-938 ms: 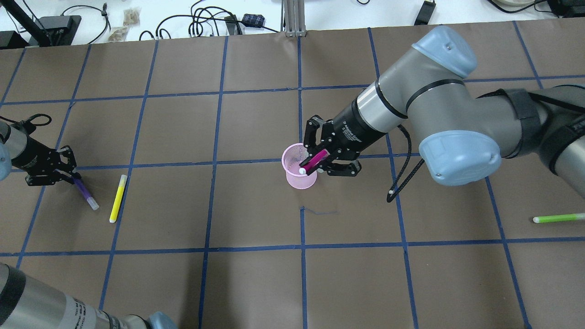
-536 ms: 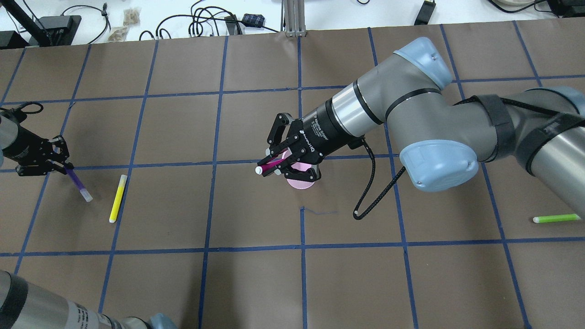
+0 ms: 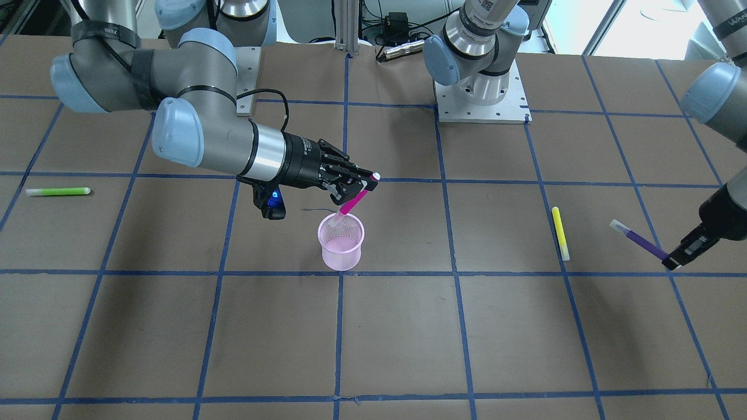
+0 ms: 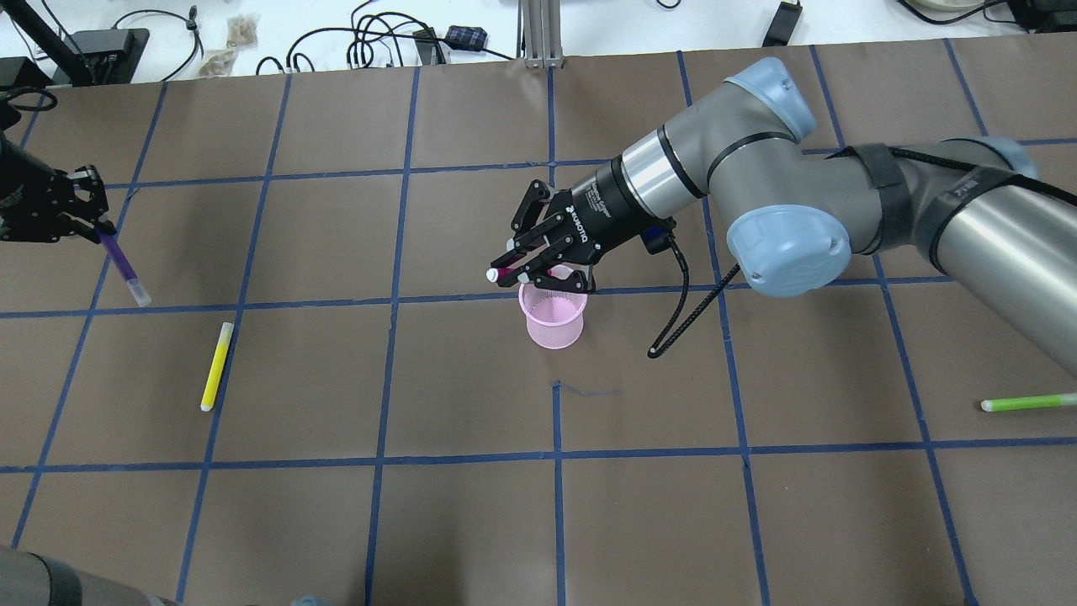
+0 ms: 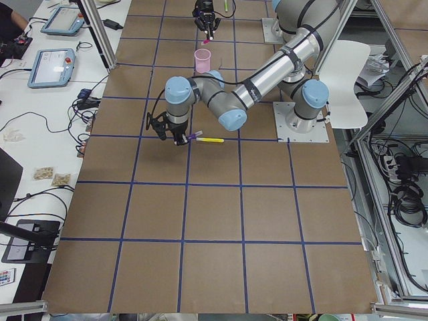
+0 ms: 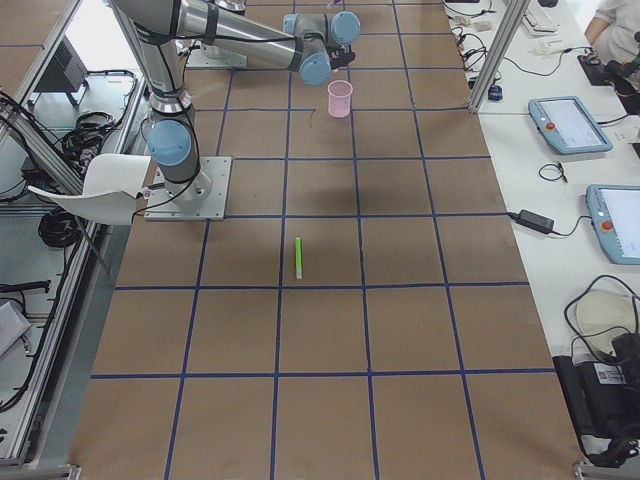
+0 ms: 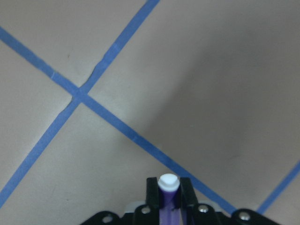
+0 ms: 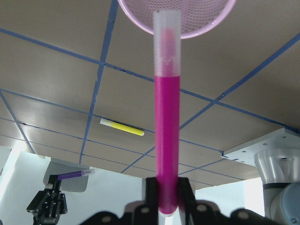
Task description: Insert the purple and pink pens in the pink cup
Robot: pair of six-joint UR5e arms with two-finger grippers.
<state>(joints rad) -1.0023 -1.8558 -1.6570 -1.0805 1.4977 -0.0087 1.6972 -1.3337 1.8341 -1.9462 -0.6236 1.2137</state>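
The pink mesh cup (image 4: 551,324) stands upright near the table's middle; it also shows in the front view (image 3: 341,248). My right gripper (image 4: 515,271) is shut on the pink pen (image 3: 352,204) and holds it tilted just above the cup. The pen's clear-capped lower end is at the cup's mouth. In the right wrist view the pen (image 8: 167,140) points at the cup's rim (image 8: 136,14). My left gripper (image 4: 92,223), at the far left, is shut on the purple pen (image 4: 122,265) and holds it off the table, its capped end slanting down.
A yellow pen (image 4: 214,366) lies on the table near my left gripper. A green pen (image 4: 1026,402) lies at the far right. A black cable (image 4: 690,311) hangs from the right wrist beside the cup. The table is brown with blue tape lines.
My right gripper swung left over the cup, then moved to its far side, tilting the pink pen's lower end to the mouth. My left gripper lifted the purple pen off the table.
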